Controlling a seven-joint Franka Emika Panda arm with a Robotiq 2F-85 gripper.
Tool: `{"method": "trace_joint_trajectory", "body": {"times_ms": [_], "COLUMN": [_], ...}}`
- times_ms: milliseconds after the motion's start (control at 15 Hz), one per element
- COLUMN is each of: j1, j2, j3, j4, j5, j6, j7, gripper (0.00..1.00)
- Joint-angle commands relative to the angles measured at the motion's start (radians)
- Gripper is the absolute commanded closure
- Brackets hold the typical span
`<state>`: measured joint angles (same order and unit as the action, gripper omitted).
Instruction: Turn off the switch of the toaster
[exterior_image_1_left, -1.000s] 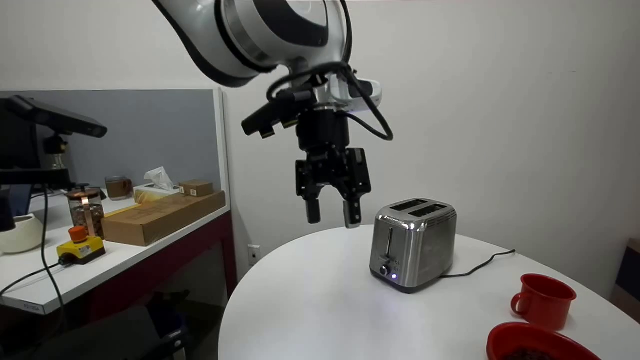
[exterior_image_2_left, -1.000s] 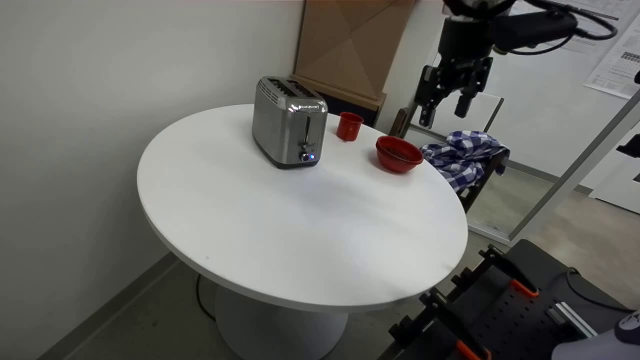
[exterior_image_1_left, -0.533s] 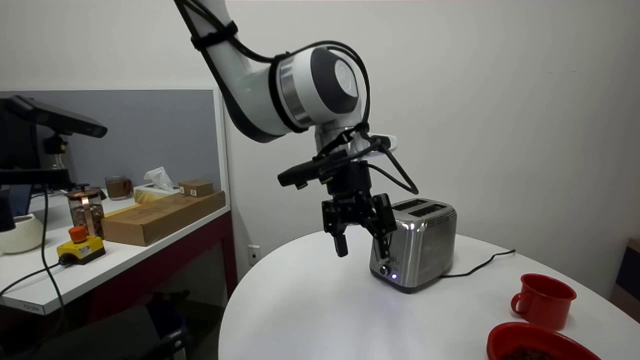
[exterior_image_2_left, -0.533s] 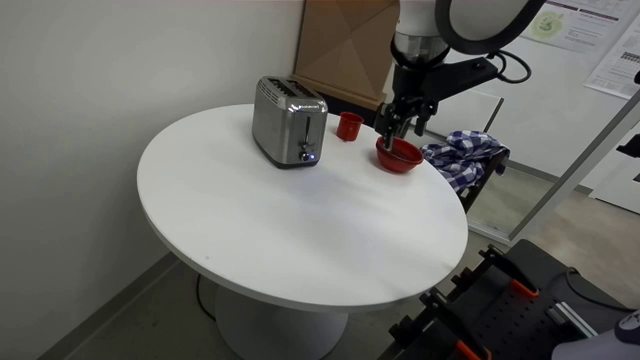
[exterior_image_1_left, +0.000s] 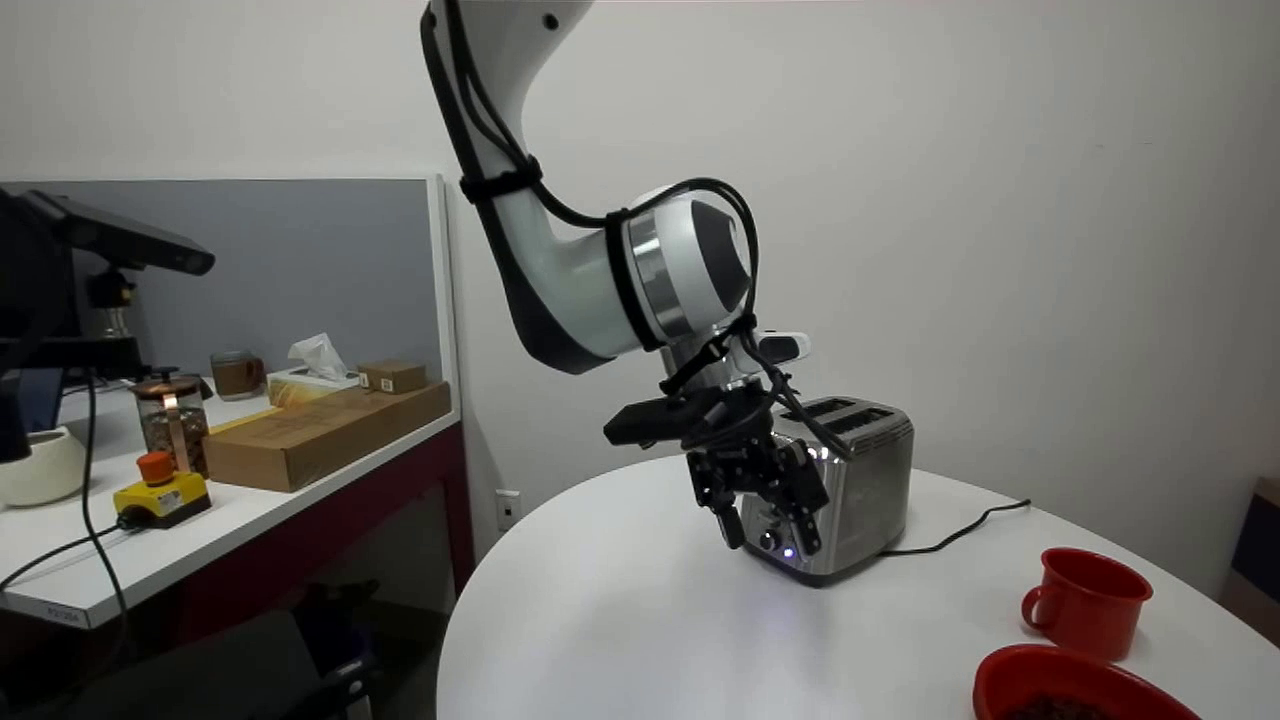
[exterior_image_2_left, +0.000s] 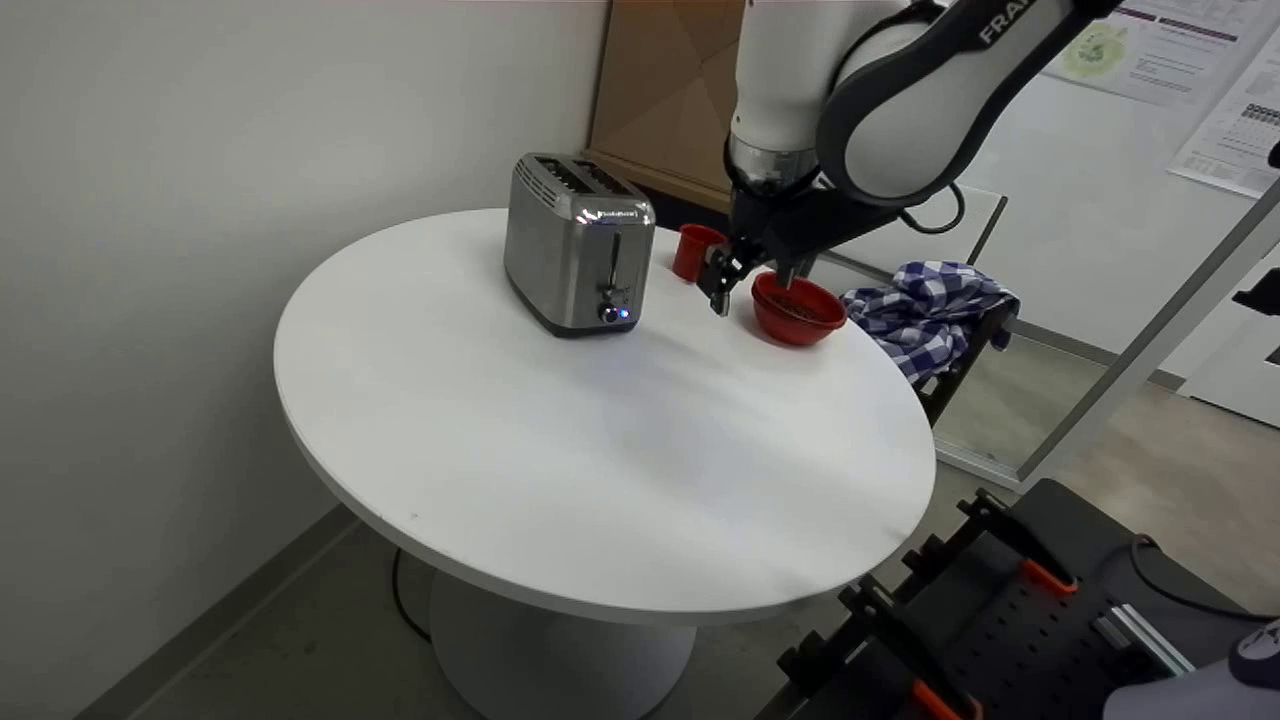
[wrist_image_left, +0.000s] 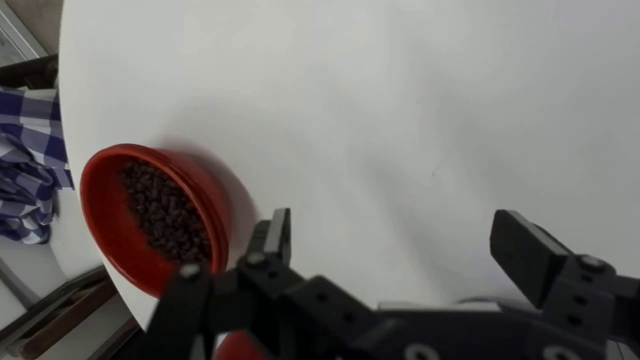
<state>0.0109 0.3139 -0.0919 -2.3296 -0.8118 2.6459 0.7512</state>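
Note:
The silver toaster stands on the white table in both exterior views (exterior_image_1_left: 872, 490) (exterior_image_2_left: 545, 240). Its front face has a lever slot (exterior_image_2_left: 614, 265), a round knob (exterior_image_2_left: 609, 313) and a lit blue light (exterior_image_2_left: 624, 314). My gripper (exterior_image_1_left: 770, 535) is open and empty, pointing down. In an exterior view it overlaps the toaster's front; in an exterior view the gripper (exterior_image_2_left: 755, 290) is clearly apart from the toaster, near the red bowl. In the wrist view the open fingers (wrist_image_left: 395, 225) have only white tabletop between them. A dark curved edge behind the gripper there may be the toaster.
A red bowl (exterior_image_2_left: 797, 336) of dark beans and a red mug (exterior_image_2_left: 690, 256) stand beside the toaster; the bowl (wrist_image_left: 215, 215) is left of my fingers in the wrist view. A thin black cord (exterior_image_1_left: 965, 538) runs from the toaster. A wall is behind the table (exterior_image_2_left: 600, 480).
The arm has come down, and my gripper has moved closer to the table and the toaster's front. The gripper stays open. Toaster, mug and bowl have not moved; the light stays lit.

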Motion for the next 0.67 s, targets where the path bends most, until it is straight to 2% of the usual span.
{"method": "trace_joint_trajectory", "body": {"times_ms": [0,333,533,600], "j1": [0.051,0.048,-0.022,0.022], "j2": [0.082,0.162,0.201,0.163], "j3": [-0.044,-0.040,0.027,-0.009], "j4": [0.061,0.115,0.139,0.105], "j5": [-0.108,-0.102,0.040,-0.022], "j6": [0.080,0.135,0.132,0.113], "j7": [0.163,0.238,0.135,0.192], "gripper": [0.00,0.00,0.00,0.00]}}
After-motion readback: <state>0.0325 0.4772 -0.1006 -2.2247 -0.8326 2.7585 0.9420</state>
